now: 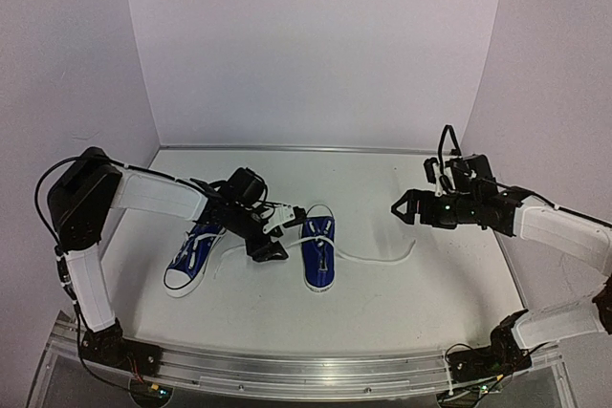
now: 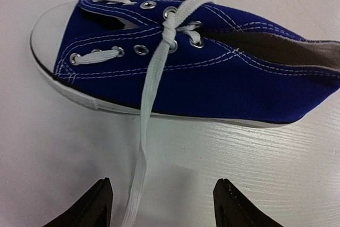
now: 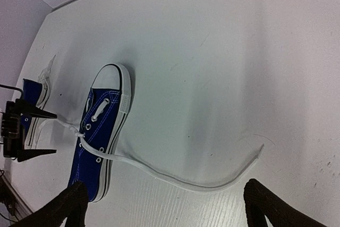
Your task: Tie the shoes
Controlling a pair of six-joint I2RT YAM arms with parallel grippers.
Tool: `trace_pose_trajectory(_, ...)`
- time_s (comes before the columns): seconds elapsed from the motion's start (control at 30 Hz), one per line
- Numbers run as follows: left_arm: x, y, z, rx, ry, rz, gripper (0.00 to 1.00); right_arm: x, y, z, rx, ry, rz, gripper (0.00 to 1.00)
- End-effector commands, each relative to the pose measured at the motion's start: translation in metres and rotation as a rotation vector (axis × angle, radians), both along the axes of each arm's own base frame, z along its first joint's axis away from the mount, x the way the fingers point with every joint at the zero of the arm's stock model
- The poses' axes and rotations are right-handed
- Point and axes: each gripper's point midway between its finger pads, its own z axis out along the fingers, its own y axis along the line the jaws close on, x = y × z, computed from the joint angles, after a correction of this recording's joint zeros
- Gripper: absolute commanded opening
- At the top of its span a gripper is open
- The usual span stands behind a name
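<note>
Two blue sneakers with white toe caps lie on the white table, one on the left (image 1: 194,260) and one in the middle (image 1: 318,250). The middle shoe (image 2: 186,73) has its white laces crossed in a first knot. One lace end (image 2: 142,152) runs down between the fingers of my left gripper (image 2: 162,206), which is open and not pinching it. That gripper (image 1: 275,244) sits low between the two shoes. The other lace end (image 3: 186,182) curves loose over the table to the right. My right gripper (image 3: 167,208) hovers open above it, right of the shoe (image 3: 98,136), holding nothing (image 1: 402,205).
White walls close the table (image 1: 382,179) at the back and on both sides. A metal rail (image 1: 306,370) runs along the near edge by the arm bases. The left shoe's heel end and my left gripper (image 3: 26,131) show at the right wrist view's left edge.
</note>
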Motion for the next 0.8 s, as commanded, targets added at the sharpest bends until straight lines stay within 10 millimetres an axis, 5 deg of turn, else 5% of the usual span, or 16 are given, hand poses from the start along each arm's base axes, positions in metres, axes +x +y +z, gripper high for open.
trace_pose_trajectory(0.0,0.016,-0.025,0.013,-0.039,-0.087,-0.149,0.61,0.002,0.01,0.008,0.069,-0.017,0.027,0.98)
trace_pose_trajectory(0.33,0.027,-0.034,-0.005,-0.043,-0.057,-0.173,0.28,0.0,0.01,0.004,0.075,-0.005,0.024,0.98)
trace_pose_trajectory(0.6,0.026,-0.03,-0.018,-0.02,-0.035,-0.165,0.23,0.002,0.012,0.002,0.075,0.002,0.027,0.98)
trace_pose_trajectory(0.77,0.027,-0.029,-0.013,-0.024,-0.04,-0.163,0.09,0.002,0.014,0.003,0.081,0.003,0.037,0.98)
